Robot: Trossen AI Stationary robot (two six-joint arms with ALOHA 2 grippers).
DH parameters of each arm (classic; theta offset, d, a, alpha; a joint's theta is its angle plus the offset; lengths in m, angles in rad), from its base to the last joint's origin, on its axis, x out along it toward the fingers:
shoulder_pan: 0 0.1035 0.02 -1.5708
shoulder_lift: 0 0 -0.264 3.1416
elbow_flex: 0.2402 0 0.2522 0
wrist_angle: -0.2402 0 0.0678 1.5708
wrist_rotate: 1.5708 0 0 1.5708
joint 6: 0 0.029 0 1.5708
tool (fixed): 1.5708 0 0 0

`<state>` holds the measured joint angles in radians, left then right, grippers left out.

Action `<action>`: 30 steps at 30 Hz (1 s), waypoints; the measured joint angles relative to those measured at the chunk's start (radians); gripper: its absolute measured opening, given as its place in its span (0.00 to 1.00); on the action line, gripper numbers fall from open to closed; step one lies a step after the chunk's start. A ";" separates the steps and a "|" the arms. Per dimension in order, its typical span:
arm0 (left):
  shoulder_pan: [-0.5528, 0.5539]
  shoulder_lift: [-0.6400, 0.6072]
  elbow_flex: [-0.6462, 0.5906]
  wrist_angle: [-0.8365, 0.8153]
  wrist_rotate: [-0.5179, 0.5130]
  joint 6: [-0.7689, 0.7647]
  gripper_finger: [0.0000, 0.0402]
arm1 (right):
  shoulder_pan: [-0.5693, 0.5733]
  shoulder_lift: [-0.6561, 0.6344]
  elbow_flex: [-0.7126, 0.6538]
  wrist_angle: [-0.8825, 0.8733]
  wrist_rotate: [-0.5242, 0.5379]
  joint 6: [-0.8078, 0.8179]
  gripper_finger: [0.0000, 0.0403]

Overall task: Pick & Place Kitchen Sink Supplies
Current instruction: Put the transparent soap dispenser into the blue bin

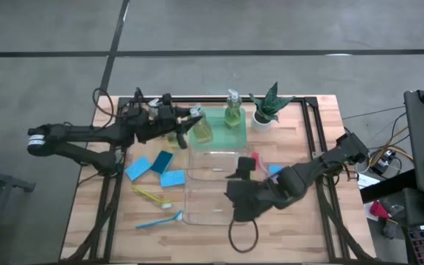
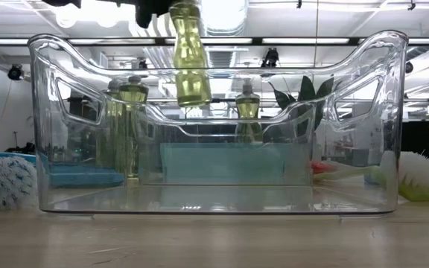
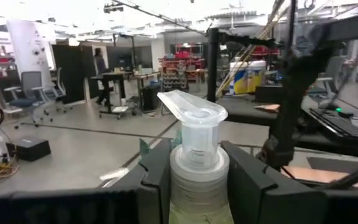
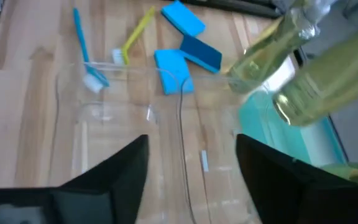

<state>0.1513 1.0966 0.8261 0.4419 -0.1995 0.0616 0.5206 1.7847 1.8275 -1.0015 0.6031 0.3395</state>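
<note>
Aloft, left jaws (image 3: 194, 180) clench a pump bottle (image 3: 194, 155) (right jaws (image 4: 191, 168) released).

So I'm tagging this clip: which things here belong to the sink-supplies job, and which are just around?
Job:
pump bottle, clamped in the left gripper
second pump bottle
blue sponges
yellow brush
blue brush
red brush

Just around:
potted plant
clear bins
green tray
</note>
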 joint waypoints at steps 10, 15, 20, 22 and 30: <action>0.100 0.102 0.040 -0.005 0.048 -0.050 0.26 | 0.091 -0.025 -0.055 -0.027 0.082 0.022 0.06; 0.149 0.140 0.041 -0.003 0.046 -0.066 0.26 | 0.128 -0.057 -0.142 0.003 0.133 0.081 0.02; 0.197 0.176 0.049 0.029 0.049 -0.097 0.26 | 0.179 -0.118 -0.263 0.107 0.219 0.114 0.02; 0.212 0.205 0.051 0.024 0.046 -0.097 0.26 | 0.196 -0.151 -0.323 0.182 0.235 0.107 0.02; 0.275 0.301 0.081 0.087 0.049 -0.101 0.26 | 0.210 -0.315 -0.590 0.506 0.237 0.018 0.02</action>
<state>0.4259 1.3971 0.9071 0.5289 -0.1507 -0.0391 0.7303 1.4698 1.2372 -0.4958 0.8402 0.3575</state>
